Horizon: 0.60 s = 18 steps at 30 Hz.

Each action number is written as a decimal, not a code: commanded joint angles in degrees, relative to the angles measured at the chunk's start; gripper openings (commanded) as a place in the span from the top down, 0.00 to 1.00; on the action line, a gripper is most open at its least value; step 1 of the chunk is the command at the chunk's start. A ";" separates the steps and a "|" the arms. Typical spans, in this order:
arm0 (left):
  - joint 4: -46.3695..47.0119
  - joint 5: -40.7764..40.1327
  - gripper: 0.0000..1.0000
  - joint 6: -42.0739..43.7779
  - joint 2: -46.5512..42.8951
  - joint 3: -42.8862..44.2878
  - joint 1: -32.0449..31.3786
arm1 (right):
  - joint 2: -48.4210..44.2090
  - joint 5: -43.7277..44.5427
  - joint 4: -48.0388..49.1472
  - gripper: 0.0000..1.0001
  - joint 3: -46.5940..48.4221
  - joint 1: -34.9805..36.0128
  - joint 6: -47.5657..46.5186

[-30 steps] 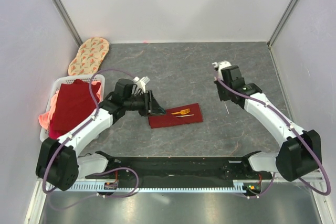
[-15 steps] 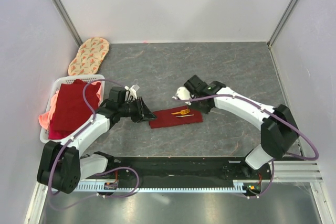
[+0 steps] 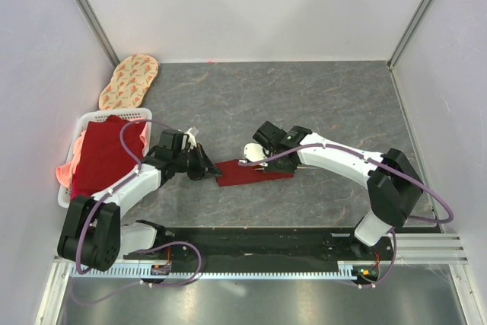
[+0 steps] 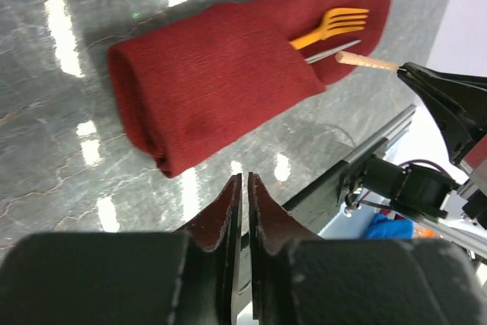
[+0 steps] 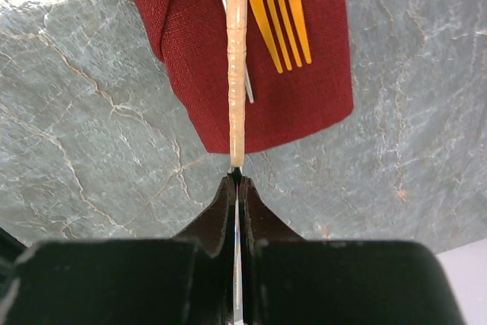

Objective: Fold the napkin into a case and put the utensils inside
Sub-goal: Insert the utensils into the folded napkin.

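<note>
Case: the dark red cloth folded into a flat layered pocket (image 4: 217, 74) lies on the table's middle, a little toward the near side, between the two grippers.
Utensils in it: an orange-gold fork (image 4: 335, 24) and a thin silver piece (image 4: 333, 50) have their handles tucked under the upper fold. The fork's tines lie bare on the lower layer at the case's right end.
Third utensil: a pale beige ridged rod (image 5: 237, 74) is stretched over the open right end of the case, alongside the fork. Whether it touches the cloth cannot be told.
Right gripper (image 5: 237, 178): clenched on the near end of the beige rod, reaching in from the right.
Left gripper (image 4: 244, 176): fingers drawn almost together with only a slim slit, nothing between them. It sits just beside the case's left end, apart from the cloth.
Table: grey marbled surface (image 3: 319, 97).
Left side: a white slatted basket (image 3: 84, 121) holds a stack of red and salmon-pink cloths (image 3: 103, 154).
Far left corner: an oval beige mat with a red-orange pattern (image 3: 129, 80).
</note>
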 commanded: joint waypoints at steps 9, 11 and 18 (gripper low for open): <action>4.74 -2.65 0.91 -0.95 0.19 -3.77 0.36 | 2.35 -4.31 5.04 1.00 -2.37 0.42 -2.64; 5.09 -3.00 0.91 -1.21 -0.08 -4.13 0.36 | 2.35 -4.75 5.74 1.00 -2.55 0.77 -2.64; 6.50 -3.18 0.92 -1.65 0.54 -5.88 0.36 | 2.62 -6.34 7.85 1.00 -2.64 1.47 -2.47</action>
